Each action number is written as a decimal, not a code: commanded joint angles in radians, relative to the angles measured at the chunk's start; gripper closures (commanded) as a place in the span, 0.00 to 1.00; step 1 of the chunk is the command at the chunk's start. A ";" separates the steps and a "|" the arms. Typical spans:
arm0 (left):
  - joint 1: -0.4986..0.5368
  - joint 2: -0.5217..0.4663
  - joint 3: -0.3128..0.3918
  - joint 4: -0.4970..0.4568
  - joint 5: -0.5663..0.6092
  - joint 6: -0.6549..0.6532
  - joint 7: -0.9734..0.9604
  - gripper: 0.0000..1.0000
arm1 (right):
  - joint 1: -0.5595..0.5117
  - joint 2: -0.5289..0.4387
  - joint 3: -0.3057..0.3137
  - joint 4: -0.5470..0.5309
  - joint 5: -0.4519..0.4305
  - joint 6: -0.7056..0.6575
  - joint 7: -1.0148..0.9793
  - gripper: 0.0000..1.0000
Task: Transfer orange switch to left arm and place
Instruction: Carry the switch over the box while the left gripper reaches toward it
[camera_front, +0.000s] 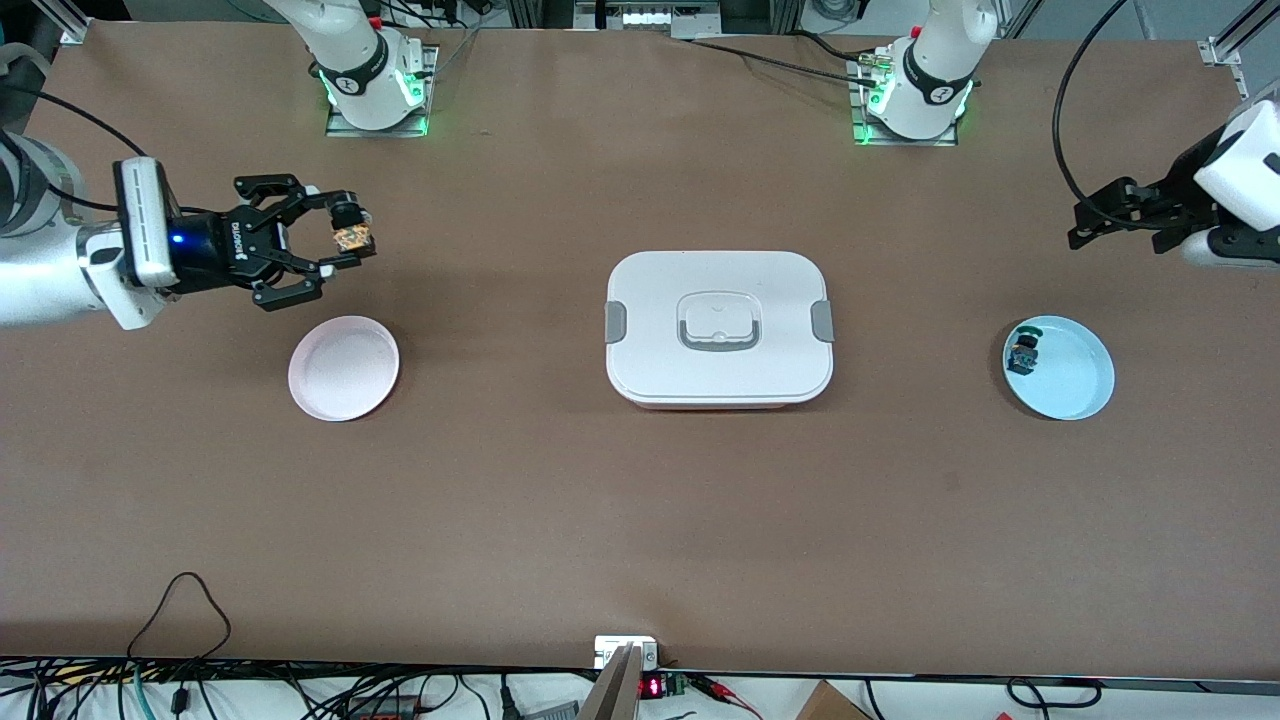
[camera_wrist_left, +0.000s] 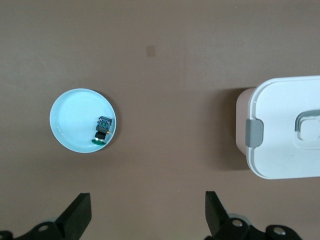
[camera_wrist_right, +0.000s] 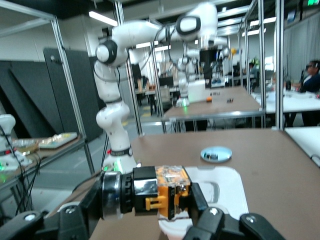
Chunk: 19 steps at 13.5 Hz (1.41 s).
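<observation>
The orange switch (camera_front: 352, 237) is a small black block with an orange band and a silvery round end. My right gripper (camera_front: 345, 238) is shut on it, above bare table close to the pink plate (camera_front: 343, 367). In the right wrist view the orange switch (camera_wrist_right: 167, 195) lies crosswise between the right gripper's (camera_wrist_right: 150, 201) fingers. The white lidded box (camera_front: 718, 328) stands in the table's middle. My left gripper (camera_front: 1078, 226) hangs open and holds nothing, over bare table at the left arm's end. In the left wrist view its fingers (camera_wrist_left: 80, 212) stand wide apart.
A light blue plate (camera_front: 1070, 380) at the left arm's end holds a small dark switch with green and blue parts (camera_front: 1022, 352). The left wrist view shows that plate (camera_wrist_left: 75, 117), that switch (camera_wrist_left: 102, 131) and the box's clip end (camera_wrist_left: 287, 130). Cables run along the table's front edge.
</observation>
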 joint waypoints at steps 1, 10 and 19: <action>-0.008 0.040 -0.005 0.059 -0.045 -0.066 0.004 0.00 | -0.040 -0.010 0.007 -0.032 0.053 -0.057 -0.025 1.00; 0.084 0.181 -0.002 0.070 -0.585 -0.178 0.022 0.00 | 0.124 -0.011 0.018 -0.030 0.244 0.149 -0.017 1.00; 0.071 0.222 -0.002 -0.011 -0.959 -0.187 0.154 0.00 | 0.582 0.016 0.018 0.057 0.582 0.787 0.088 1.00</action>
